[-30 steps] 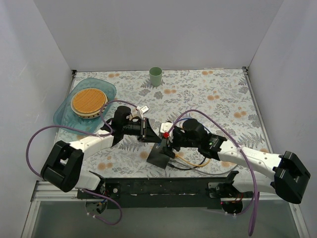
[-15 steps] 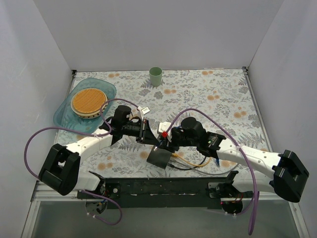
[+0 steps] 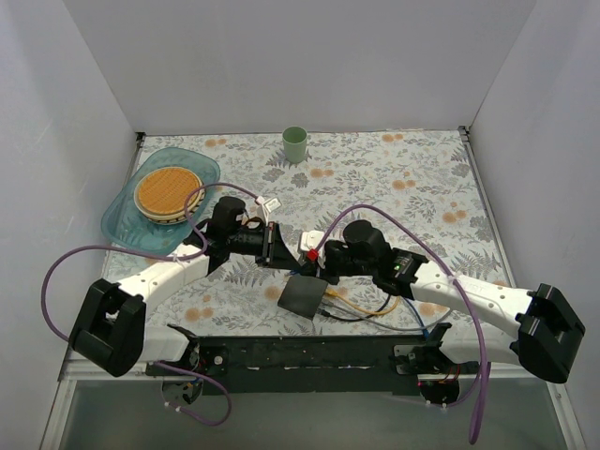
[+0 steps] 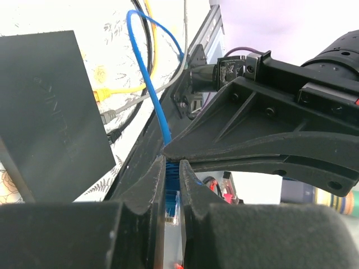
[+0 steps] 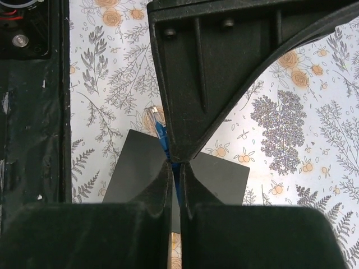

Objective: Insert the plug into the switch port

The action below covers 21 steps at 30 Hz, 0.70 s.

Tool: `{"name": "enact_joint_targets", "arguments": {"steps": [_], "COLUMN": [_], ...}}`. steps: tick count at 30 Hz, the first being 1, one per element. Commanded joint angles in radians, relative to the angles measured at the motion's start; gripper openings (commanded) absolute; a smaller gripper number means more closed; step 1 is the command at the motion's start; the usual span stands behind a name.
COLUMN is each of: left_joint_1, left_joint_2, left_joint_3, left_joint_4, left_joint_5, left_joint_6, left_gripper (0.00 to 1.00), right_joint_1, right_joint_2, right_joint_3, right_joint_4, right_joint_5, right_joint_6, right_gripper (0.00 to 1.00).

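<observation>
The switch [image 3: 300,298] is a flat dark grey box lying on the floral cloth near the front edge. It shows again below my right jaws [image 5: 221,174] and at the left of the left wrist view [image 4: 50,112]. The plug [image 4: 171,203] is blue with a clear tip, and my left gripper [image 4: 173,168] is shut on it. In the right wrist view the plug [image 5: 159,128] pokes out beside the left finger, just above the switch. My right gripper [image 5: 175,165] is shut on the blue cable right behind the plug. The two grippers meet tip to tip above the switch [image 3: 281,251] [image 3: 312,262].
Yellow, black and grey cables [image 3: 361,307] trail from the switch toward the right arm. A black rail [image 3: 300,354] runs along the near edge. A blue tray [image 3: 120,214] holding a woven plate [image 3: 168,192] sits far left. A green cup [image 3: 294,143] stands at the back.
My right gripper was open and has shut on the blue cable behind the plug. The left gripper has kept its hold and shifted slightly.
</observation>
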Motion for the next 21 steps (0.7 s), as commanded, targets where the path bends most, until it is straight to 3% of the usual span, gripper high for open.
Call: {"name": "enact_joint_targets", "arguments": {"steps": [1, 6, 7, 8, 10, 11, 12, 16, 21], "left_joint_1": [-0.016, -0.016, -0.016, -0.016, -0.016, -0.016, -0.016, -0.016, -0.017], "left_joint_2": [-0.113, -0.165, -0.166, -0.167, -0.182, -0.208, -0.228, -0.317, -0.376], "left_joint_3": [0.063, 0.061, 0.063, 0.076, 0.082, 0.089, 0.092, 0.087, 0.066], "left_joint_4": [0.087, 0.075, 0.067, 0.067, 0.016, 0.004, -0.014, -0.051, -0.082], "left_joint_5": [0.063, -0.01, -0.017, -0.034, -0.095, -0.127, -0.158, -0.313, -0.303], "left_joint_6": [-0.011, 0.009, 0.015, 0.026, 0.049, 0.058, 0.07, 0.159, 0.256], "left_gripper": [0.1, 0.13, 0.19, 0.4, 0.54, 0.67, 0.7, 0.72, 0.67], "right_joint_1": [0.001, 0.001, 0.0, 0.0, 0.0, -0.003, -0.005, -0.031, -0.083], "right_joint_2": [0.022, 0.023, 0.023, 0.023, 0.023, 0.025, 0.026, 0.005, -0.061], "right_joint_3": [0.027, 0.032, 0.033, 0.035, 0.039, 0.042, 0.048, 0.046, 0.032], "right_joint_4": [0.004, -0.003, -0.005, -0.012, -0.019, -0.031, -0.04, -0.078, -0.077], "right_joint_5": [0.027, 0.032, 0.034, 0.034, 0.034, 0.029, 0.018, -0.037, -0.199], "right_joint_6": [0.016, 0.023, 0.024, 0.026, 0.03, 0.03, 0.033, 0.071, 0.104], "right_gripper": [0.01, 0.01, 0.01, 0.01, 0.01, 0.01, 0.01, 0.01, 0.01]}}
